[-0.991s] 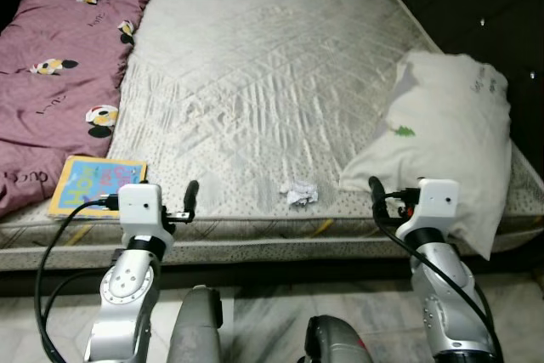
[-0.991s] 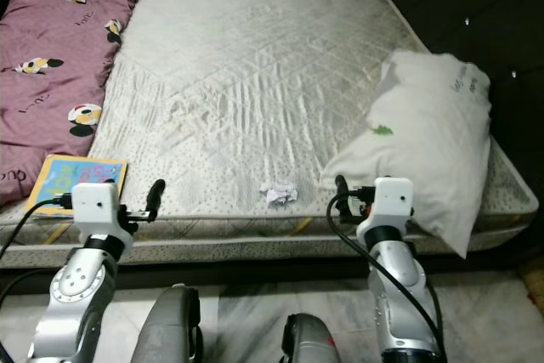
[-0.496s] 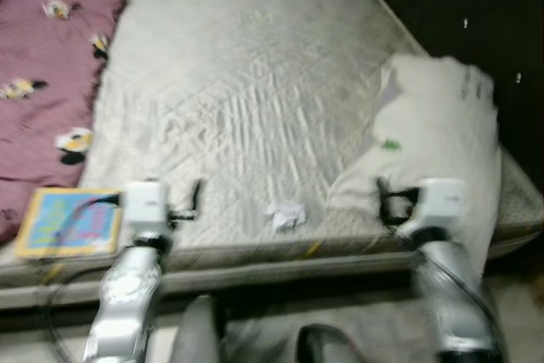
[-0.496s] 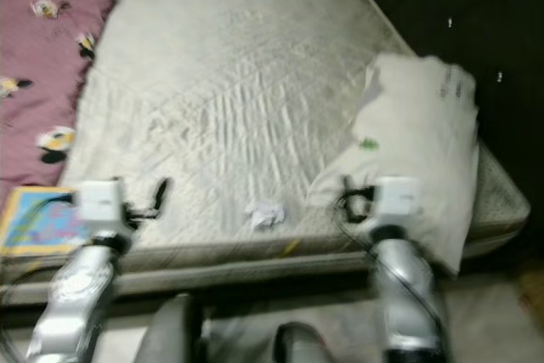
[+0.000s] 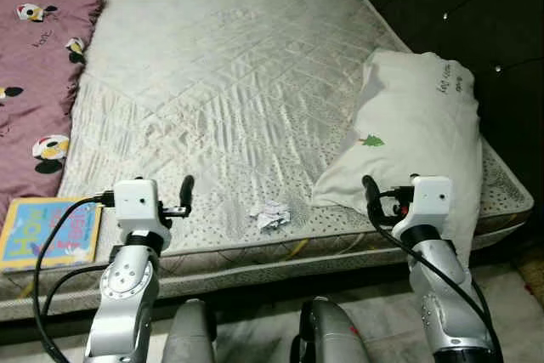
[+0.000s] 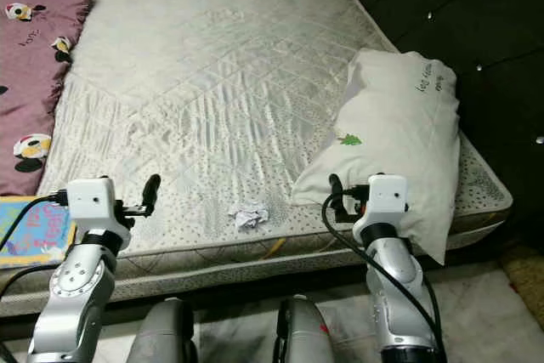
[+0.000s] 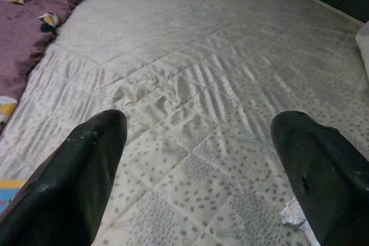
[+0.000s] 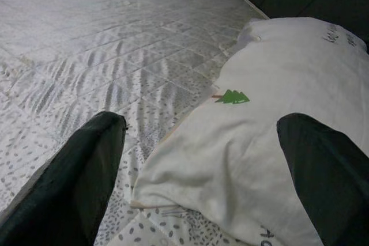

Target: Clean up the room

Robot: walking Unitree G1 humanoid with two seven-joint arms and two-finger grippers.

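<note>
Crumpled paper [image 5: 269, 215] on mattress [image 5: 229, 82] near front edge, 6 o'clock, btwn both arms. Pillow [image 5: 406, 142] at 3 o'clock, w/ tree print. Book [image 5: 47, 231] at 8 o'clock, below purple blanket [image 5: 34, 57]. Left gripper [image 7: 196, 159] fingers spread wide, empty, over mattress. Right gripper [image 8: 202, 165] likewise spread, empty, facing pillow.

The bare mattress [image 5: 229, 82] lies open across its middle and far end, giving wide room to reach in. A crumpled paper [image 5: 269, 215] sits alone near the front edge, with free mattress on all sides of it. The white pillow [image 5: 412, 142] blocks the right side just ahead of the right gripper [image 5: 371, 189]. The maroon blanket [image 5: 38, 48] and a colourful book [image 5: 47, 231] take up the left edge beside the left gripper [image 5: 186, 189].
</note>
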